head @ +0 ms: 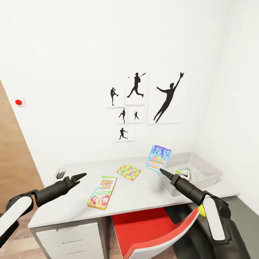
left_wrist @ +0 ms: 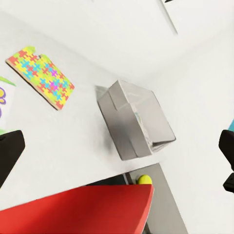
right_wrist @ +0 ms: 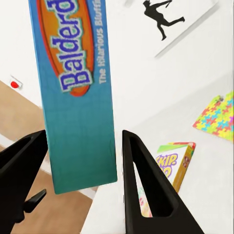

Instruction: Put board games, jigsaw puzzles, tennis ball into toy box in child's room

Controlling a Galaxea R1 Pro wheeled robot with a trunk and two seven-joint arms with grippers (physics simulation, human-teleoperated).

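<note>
the blue board game (head: 158,157) was lifted off the table (head: 144,190), tilted upright in the air just beside the near-left rim of the toy box (head: 212,172). the right gripper (head: 162,171) was clamped on its lower edge; in the right wrist view the box (right_wrist: 78,92) sat between the two dark fingers (right_wrist: 146,190), gripped only by a narrow strip. the toy box already held a colourful flat item, too small to name. the skip-bo box (head: 102,192) and one jigsaw puzzle (head: 128,172) lay flat on the table, well apart from the tray. the tennis ball (left_wrist: 144,180) sat low, past the desk's edge near the red chair (head: 151,230). the left gripper (head: 80,177) hovered over the table, spread and carrying nothing.

with so thin a hold, the game looked likely to pivot or slip, or catch the rim and drop outside.
</note>
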